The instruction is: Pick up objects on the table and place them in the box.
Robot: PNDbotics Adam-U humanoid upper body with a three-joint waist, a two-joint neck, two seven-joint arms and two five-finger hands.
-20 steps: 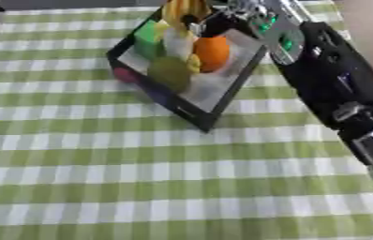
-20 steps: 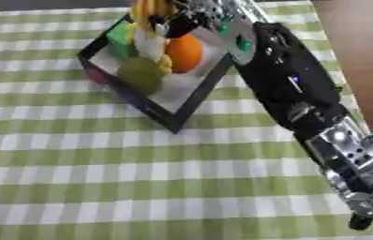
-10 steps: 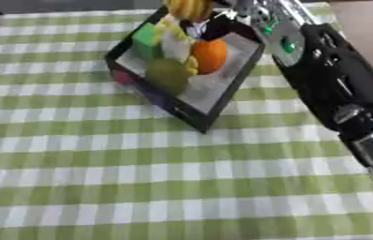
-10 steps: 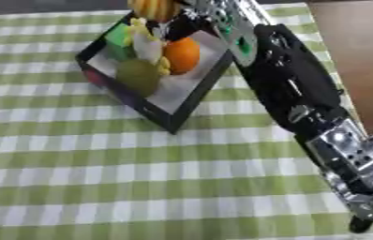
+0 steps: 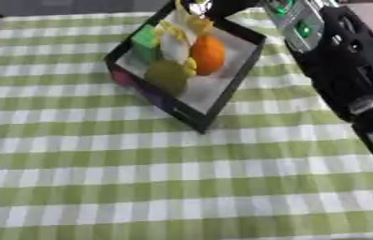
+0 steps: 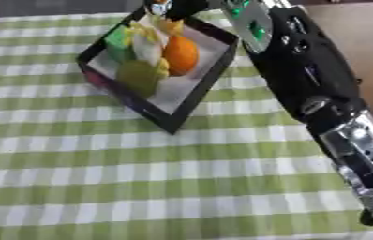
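The box [image 5: 222,89], holding an orange [image 5: 208,55] and other items, lies just below the right hand [image 5: 210,5], whose fingers' state is unclear.

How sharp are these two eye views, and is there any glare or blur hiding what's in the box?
Left eye view: soft all over, so the box contents read only as colours: an orange ball, a green block, yellow and olive shapes. Right eye view: equally soft; the right arm is a dark mass with green lights. No strong glare; lighting is even, and the hand at the top edge is unclear.
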